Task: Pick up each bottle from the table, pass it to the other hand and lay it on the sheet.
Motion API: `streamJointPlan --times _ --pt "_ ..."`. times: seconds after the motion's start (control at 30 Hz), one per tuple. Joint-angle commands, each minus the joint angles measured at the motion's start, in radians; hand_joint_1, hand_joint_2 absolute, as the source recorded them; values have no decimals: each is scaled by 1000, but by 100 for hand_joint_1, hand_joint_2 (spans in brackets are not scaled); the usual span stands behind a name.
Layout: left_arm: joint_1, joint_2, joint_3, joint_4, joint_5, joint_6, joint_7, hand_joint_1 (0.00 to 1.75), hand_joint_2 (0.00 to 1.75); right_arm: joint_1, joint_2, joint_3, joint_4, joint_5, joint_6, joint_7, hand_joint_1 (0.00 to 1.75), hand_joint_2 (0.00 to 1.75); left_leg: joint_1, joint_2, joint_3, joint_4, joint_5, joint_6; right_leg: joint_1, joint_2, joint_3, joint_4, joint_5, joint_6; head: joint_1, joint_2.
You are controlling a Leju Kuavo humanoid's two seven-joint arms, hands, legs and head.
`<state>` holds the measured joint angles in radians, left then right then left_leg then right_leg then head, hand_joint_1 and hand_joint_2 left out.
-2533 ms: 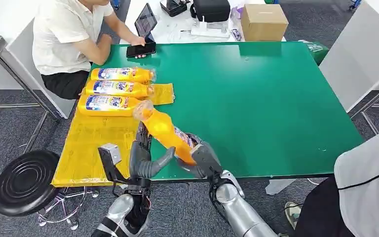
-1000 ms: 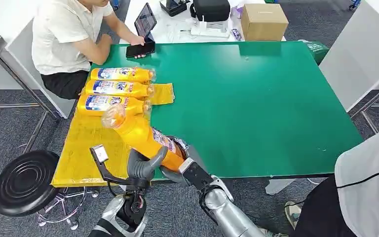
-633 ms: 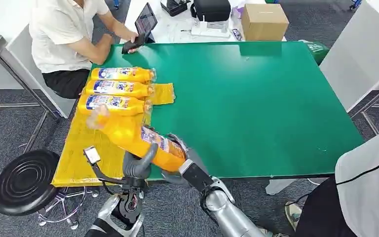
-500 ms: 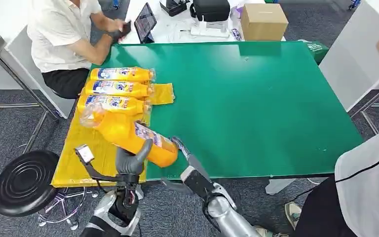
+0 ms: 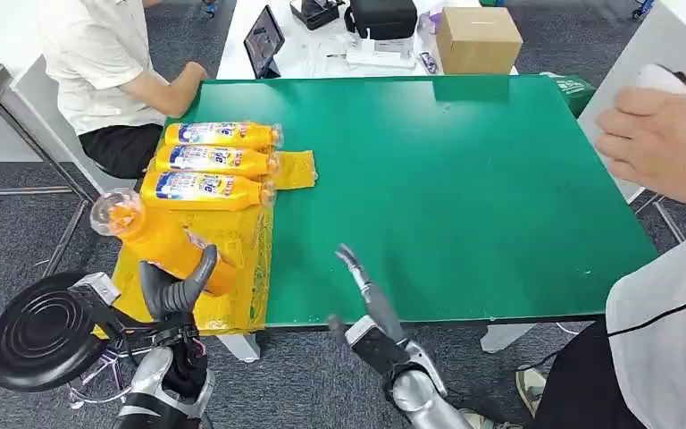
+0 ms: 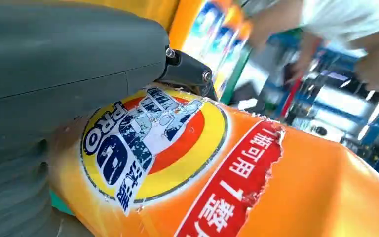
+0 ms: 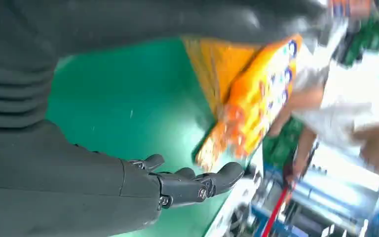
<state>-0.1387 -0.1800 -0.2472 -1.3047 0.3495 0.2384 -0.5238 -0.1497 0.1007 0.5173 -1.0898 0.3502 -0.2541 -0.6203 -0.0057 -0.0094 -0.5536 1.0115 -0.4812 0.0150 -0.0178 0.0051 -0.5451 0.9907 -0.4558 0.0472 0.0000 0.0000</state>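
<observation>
One orange bottle was tilted above the yellow sheet, gripped by the left hand; three bottles already lay there. The right hand hung empty, fingers spread. Next I judged lowering it beside the row.

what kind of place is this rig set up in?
Probably a robotics lab or office test area, not a home. A green table stands on grey carpet, a person sits beside it, and a tablet, a black case and a cardboard box lie on the white desk behind.
</observation>
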Motion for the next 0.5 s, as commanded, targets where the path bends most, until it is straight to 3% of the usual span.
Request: streamJointPlan --times 0.03,0.13,0.27,0.33,0.5 --pt "-64 58 -62 134 -229 181 -1 175 175 6 -10 -67 -38 -4 -38 10 0 0 1 0 1 -1 0 -1 1 -1 1 -1 0 -2 0 0" --pt "-163 77 -124 398 -716 460 127 175 175 -4 16 -101 -49 -3 -46 9 0 0 1 -3 1 -2 2 -2 1 -4 2 -2 1 -2 0 0" --pt "-228 47 2 558 -1065 460 190 175 175 -26 36 -103 -39 16 -35 14 0 0 1 0 1 -1 1 -1 1 -1 0 0 1 -2 0 0" --pt "-261 54 -2 620 -1143 459 232 175 175 -31 42 -106 -30 23 -34 13 0 0 1 0 1 -1 2 -1 1 -1 1 -1 2 -2 0 0" --pt "-317 54 -5 708 -1139 334 240 175 175 -43 50 -108 -13 22 -16 8 0 0 2 0 1 0 1 -2 2 -1 1 0 1 -2 0 0"
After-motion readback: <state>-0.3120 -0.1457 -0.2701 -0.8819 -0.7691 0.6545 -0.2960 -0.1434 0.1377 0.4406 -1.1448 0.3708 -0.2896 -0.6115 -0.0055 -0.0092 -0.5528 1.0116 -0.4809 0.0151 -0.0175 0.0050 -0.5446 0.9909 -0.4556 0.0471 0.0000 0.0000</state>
